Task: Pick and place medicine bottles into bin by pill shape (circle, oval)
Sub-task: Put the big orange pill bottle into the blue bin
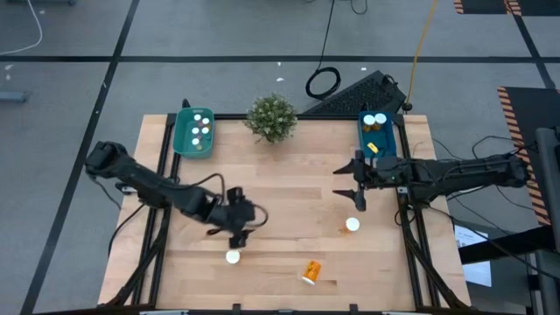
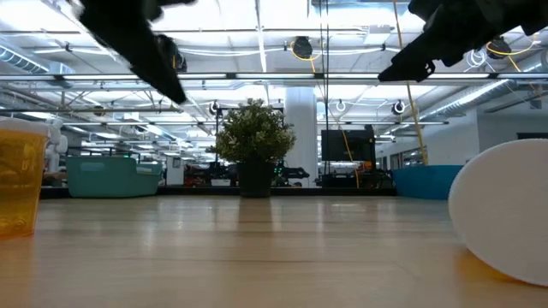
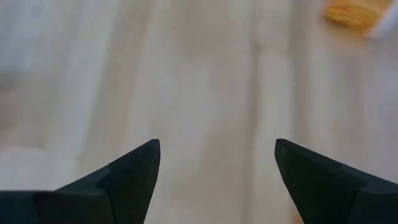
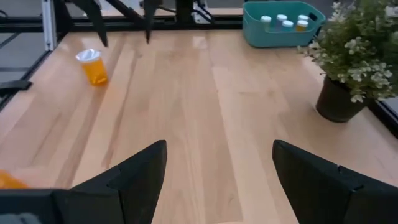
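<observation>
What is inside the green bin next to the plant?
The green bin holds several medicine bottles, seen as white caps from above. What pill shapes they hold cannot be seen.

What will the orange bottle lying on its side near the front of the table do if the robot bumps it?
The orange bottle lies on its side on bare wood, so a bump would probably roll it. It looks small, likely light. Its round body may slip from a gripper.
</observation>
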`<state>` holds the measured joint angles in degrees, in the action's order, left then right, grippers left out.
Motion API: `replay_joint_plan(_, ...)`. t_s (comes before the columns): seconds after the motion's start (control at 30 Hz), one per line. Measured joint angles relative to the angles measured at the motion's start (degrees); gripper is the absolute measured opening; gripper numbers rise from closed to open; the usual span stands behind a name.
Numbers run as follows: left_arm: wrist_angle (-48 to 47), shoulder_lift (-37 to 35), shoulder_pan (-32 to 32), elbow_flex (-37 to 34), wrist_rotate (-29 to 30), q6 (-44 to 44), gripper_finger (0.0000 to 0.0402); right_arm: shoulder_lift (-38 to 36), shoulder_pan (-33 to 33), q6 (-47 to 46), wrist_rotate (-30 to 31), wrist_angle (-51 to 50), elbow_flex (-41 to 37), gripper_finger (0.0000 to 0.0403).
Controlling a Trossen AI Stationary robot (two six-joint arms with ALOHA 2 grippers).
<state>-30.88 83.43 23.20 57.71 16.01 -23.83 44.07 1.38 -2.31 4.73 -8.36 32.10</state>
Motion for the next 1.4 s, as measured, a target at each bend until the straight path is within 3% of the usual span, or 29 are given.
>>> replay_joint_plan(0.23,-10.1,-1.7,11.3,0.0,1.0,-14.0,0.0321,-0.2,1.9,0.0,0.0,0.1,0.0,0.0286)
replay_joint_plan(0.47,-9.5,-1.4,21.9,-1.3,6.2,-23.1,0.0321,-0.2,3.3,0.7,0.0,0.8,0.0,0.0286)
replay_joint_plan(0.77,9.9,-1.3,30.3,-15.0,13.0,-33.3,0.0321,-0.2,3.4,2.2,-0.1,0.9,1.7,0.0286)
replay_joint_plan(1.0,24.3,-1.3,33.3,-24.9,20.2,-32.4,0.0321,-0.2,3.4,5.0,0.0,2.7,1.9,0.0286)
replay_joint_plan(1.4,42.2,6.1,33.3,-32.9,21.6,-27.4,0.0321,-0.2,3.4,9.0,0.0,8.8,1.9,0.0286)
